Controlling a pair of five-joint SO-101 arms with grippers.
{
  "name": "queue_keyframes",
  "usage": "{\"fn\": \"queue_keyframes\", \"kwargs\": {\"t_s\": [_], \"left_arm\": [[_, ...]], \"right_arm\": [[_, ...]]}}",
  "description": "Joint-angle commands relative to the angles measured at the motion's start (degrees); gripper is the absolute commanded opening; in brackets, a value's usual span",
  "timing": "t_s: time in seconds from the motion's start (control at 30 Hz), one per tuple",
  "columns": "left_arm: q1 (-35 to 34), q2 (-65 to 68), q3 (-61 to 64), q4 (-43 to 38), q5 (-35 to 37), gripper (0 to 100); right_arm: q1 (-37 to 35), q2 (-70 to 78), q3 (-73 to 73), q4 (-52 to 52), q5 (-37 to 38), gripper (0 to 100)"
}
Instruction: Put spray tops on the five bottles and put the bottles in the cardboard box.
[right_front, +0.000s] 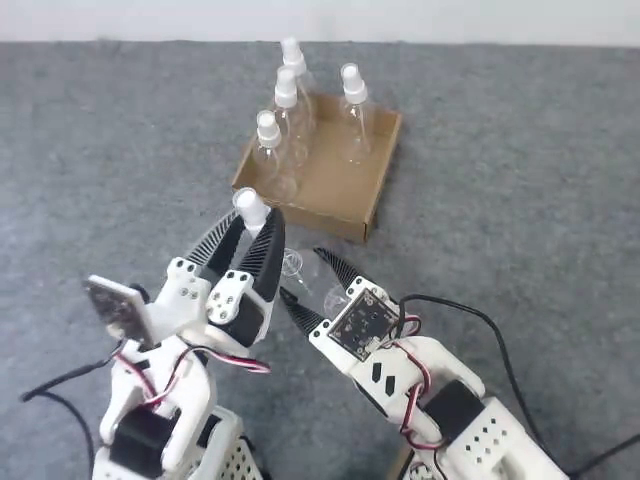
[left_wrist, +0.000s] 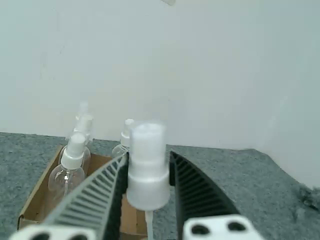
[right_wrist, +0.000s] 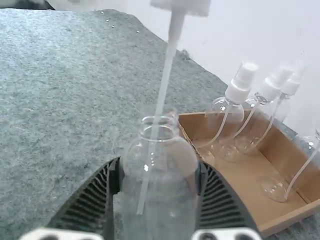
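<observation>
In the right wrist view we are seeing the spray top (right_wrist: 179, 6) cut off at the picture's edge, and the open bottle (right_wrist: 159, 170) is running out of frame before its base. In the left wrist view the capped bottles (left_wrist: 65, 180) in the cardboard box (left_wrist: 35, 200) are blurring together; we are not making out their count.

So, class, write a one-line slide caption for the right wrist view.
Right gripper holds an open bottle, spray-top tube in its neck; capped bottles stand in the box.
</observation>
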Motion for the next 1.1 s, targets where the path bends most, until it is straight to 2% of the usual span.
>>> {"fn": "queue_keyframes", "kwargs": {"t_s": [0.0, 0.33, 0.6, 0.83, 1.07], "left_arm": [[0.6, -0.9, 0.0, 1.8, -1.4, 1], [4.3, -0.9, 3.8, 2.1, -4.0, 1], [4.6, -0.9, 3.6, 3.9, -5.1, 1], [4.4, -0.9, 3.4, 7.3, -7.0, 17], [4.0, -0.9, -1.2, 10.5, -7.3, 17]], "right_arm": [[-0.6, -1.7, -1.1, -1.5, 0.8, 3.8], [-0.3, -1.7, -1.1, -1.6, 0.8, 3.8], [-0.3, -1.8, -2.0, -1.5, 0.4, 3.8], [-0.3, -1.8, -2.0, -1.5, 0.4, 3.8], [-0.3, -1.8, -1.9, -1.5, 0.4, 3.8]]}}
